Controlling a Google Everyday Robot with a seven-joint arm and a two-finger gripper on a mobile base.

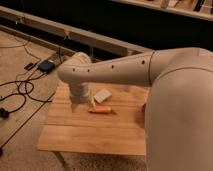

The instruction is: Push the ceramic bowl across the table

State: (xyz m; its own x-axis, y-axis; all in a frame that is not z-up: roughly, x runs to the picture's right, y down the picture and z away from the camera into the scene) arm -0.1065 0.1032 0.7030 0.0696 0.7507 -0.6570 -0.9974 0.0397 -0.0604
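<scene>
Gripper (76, 106) hangs well above the table (75, 137), likely set for shoving; wide or narrow, I cannot tell.
At its 3 o'clock lie an orange stick (100, 110) and a white block (102, 95); farther that way, a dark sliver by the arm may be the bowl (143, 107).

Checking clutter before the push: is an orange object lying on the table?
Yes, an orange object lies flat on the table beside the gripper, which hangs well above the wood.

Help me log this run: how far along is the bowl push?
Nothing looks done: only the bowl's edge seems to show; the arm may hide the rest. In hand: the gripper is well above the table, beside an orange item and a white block. Left: reaching the bowl and the whole push.
</scene>
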